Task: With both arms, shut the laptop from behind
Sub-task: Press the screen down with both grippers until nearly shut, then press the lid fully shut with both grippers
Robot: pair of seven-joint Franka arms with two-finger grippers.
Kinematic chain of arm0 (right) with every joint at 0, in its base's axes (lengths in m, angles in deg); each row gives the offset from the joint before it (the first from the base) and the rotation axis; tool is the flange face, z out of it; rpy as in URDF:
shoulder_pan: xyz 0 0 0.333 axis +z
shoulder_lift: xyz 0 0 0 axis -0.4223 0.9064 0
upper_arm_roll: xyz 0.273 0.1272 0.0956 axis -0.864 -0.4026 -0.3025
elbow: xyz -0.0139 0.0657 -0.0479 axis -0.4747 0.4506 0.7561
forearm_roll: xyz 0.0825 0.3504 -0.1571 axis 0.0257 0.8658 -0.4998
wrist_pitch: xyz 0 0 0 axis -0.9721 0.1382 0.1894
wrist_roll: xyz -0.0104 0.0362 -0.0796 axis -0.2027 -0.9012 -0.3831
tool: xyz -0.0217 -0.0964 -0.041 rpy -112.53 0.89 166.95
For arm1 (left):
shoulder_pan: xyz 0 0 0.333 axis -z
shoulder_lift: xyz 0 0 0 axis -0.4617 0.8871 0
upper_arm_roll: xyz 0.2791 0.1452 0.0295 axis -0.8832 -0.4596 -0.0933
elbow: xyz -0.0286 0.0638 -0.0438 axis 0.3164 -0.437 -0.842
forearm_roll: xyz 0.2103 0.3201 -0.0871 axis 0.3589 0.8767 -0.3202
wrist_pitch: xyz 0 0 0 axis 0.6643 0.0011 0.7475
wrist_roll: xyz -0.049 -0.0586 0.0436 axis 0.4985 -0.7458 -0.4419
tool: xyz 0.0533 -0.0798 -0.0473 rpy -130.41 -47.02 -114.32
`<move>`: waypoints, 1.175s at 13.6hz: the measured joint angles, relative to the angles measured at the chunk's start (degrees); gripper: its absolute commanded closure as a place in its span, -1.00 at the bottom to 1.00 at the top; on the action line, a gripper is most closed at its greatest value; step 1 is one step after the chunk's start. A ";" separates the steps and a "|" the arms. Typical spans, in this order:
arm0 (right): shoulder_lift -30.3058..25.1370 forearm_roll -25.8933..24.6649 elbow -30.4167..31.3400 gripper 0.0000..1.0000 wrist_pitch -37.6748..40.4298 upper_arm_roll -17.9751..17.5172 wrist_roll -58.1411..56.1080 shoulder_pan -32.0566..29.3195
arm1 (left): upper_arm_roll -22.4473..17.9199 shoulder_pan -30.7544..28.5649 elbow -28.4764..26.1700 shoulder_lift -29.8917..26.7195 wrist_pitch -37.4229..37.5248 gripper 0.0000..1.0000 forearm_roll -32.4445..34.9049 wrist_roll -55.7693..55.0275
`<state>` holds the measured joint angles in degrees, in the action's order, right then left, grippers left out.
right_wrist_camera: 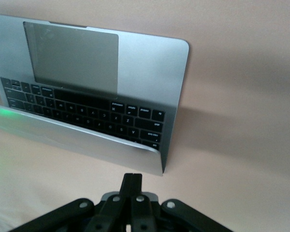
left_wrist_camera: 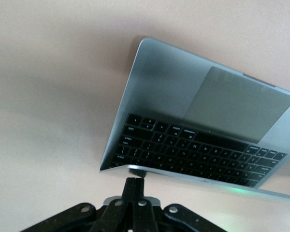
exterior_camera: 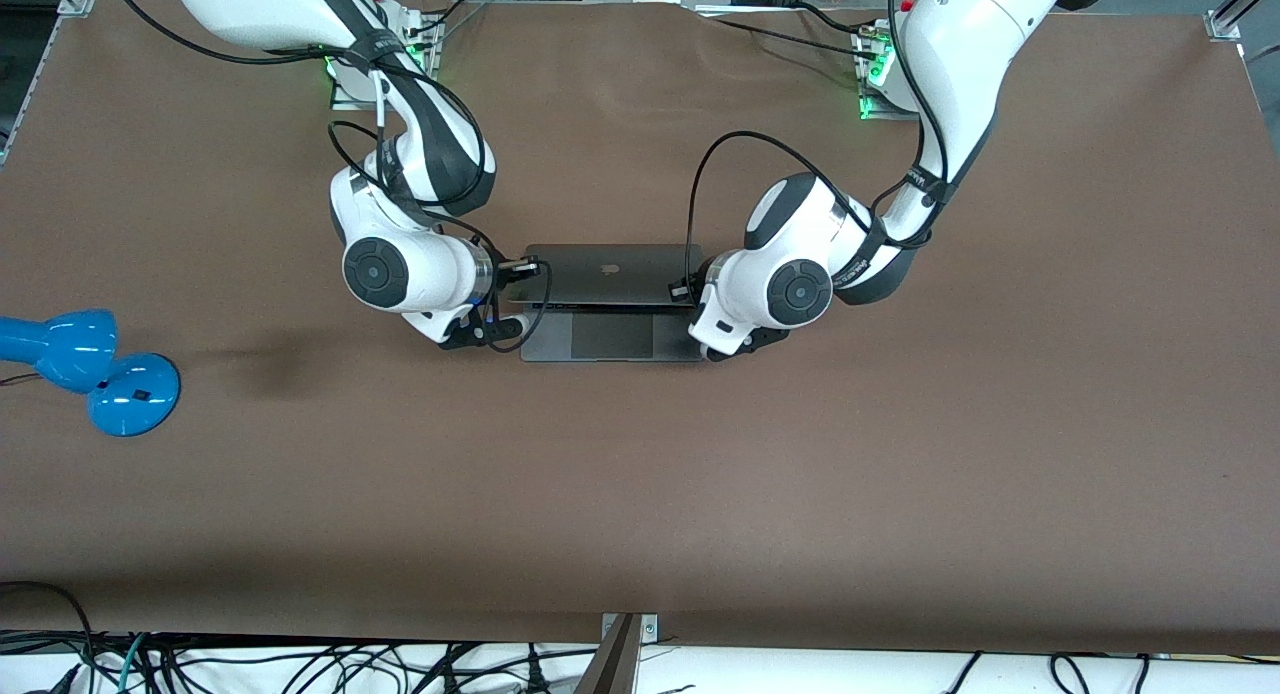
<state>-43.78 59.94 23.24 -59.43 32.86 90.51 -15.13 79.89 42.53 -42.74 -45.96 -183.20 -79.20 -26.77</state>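
Note:
The space-grey laptop (exterior_camera: 608, 271) lies mid-table with its lid tilted partway down over the keyboard, apple logo facing up. Its trackpad end (exterior_camera: 610, 336) shows nearer the front camera. My right gripper (exterior_camera: 530, 268) is shut and empty at the lid's corner toward the right arm's end. In the right wrist view its fingertips (right_wrist_camera: 132, 178) sit just short of the lid's edge (right_wrist_camera: 87, 142). My left gripper (exterior_camera: 686, 292) is shut and empty at the other lid corner. In the left wrist view its fingertips (left_wrist_camera: 136, 180) touch the lid's edge (left_wrist_camera: 208, 181) above the keyboard (left_wrist_camera: 193, 150).
A blue desk lamp (exterior_camera: 90, 369) lies on the brown table (exterior_camera: 640, 494) at the right arm's end, nearer the front camera than the laptop. Cables run along the table's near edge.

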 measured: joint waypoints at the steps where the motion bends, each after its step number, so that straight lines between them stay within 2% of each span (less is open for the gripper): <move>1: 0.45 -0.22 0.00 1.00 -0.85 0.01 -0.14 0.00 | -0.01 0.01 0.43 0.43 0.00 1.00 0.25 0.00; 11: 4.07 -0.45 -0.20 1.00 -7.23 0.13 -2.94 0.10 | -0.77 0.07 3.22 4.69 -3.43 1.00 0.69 0.00; 16: 7.27 -1.96 -2.23 1.00 -7.95 0.78 -4.65 0.10 | -1.95 0.66 3.98 6.36 -4.82 1.00 2.03 0.00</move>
<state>-36.51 57.98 21.00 -67.39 33.64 85.86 -15.03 77.94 43.20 -38.76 -39.61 -188.02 -77.16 -26.77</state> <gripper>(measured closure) 0.991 0.991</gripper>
